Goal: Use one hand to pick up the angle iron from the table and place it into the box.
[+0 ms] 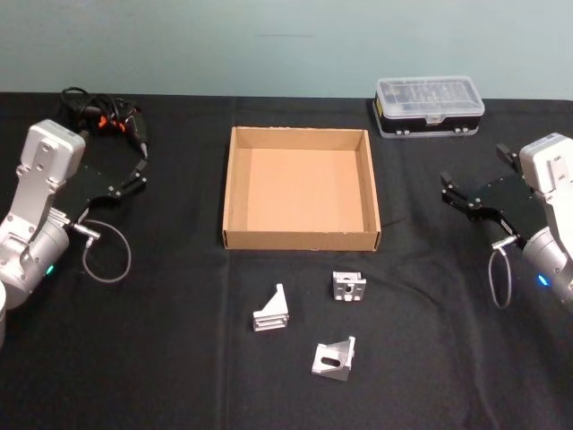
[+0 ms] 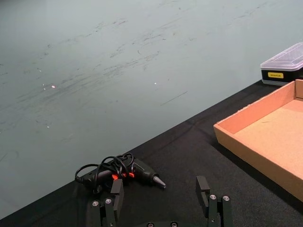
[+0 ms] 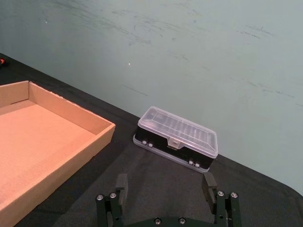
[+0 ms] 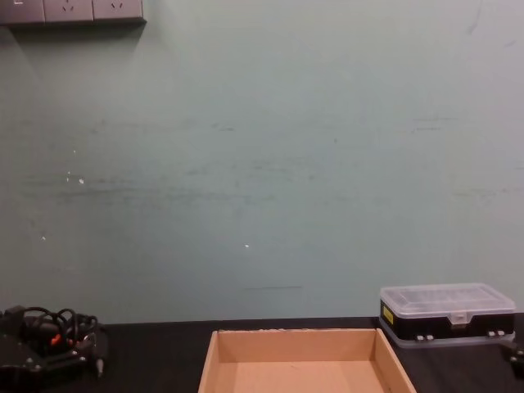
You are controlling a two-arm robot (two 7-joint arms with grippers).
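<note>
Three silver angle irons lie on the black table (image 1: 161, 358) in front of the box: one (image 1: 270, 310) at the left, one (image 1: 348, 287) nearest the box, one (image 1: 334, 359) closest to me. The tan cardboard box (image 1: 301, 238) sits mid-table with nothing inside; its wall shows in the left wrist view (image 2: 255, 151), the right wrist view (image 3: 71, 111) and the chest view (image 4: 303, 340). My left gripper (image 1: 137, 167) hovers open at the far left, well away from the irons. My right gripper (image 1: 452, 194) hovers open at the far right. Each wrist view shows its own open fingers (image 2: 203, 189) (image 3: 208, 182).
A small black case with a clear lid (image 1: 429, 106) stands behind the box at the right, also seen in the right wrist view (image 3: 177, 137). A black tool with red marks and coiled cable (image 1: 103, 116) lies at the back left. A wall rises behind the table.
</note>
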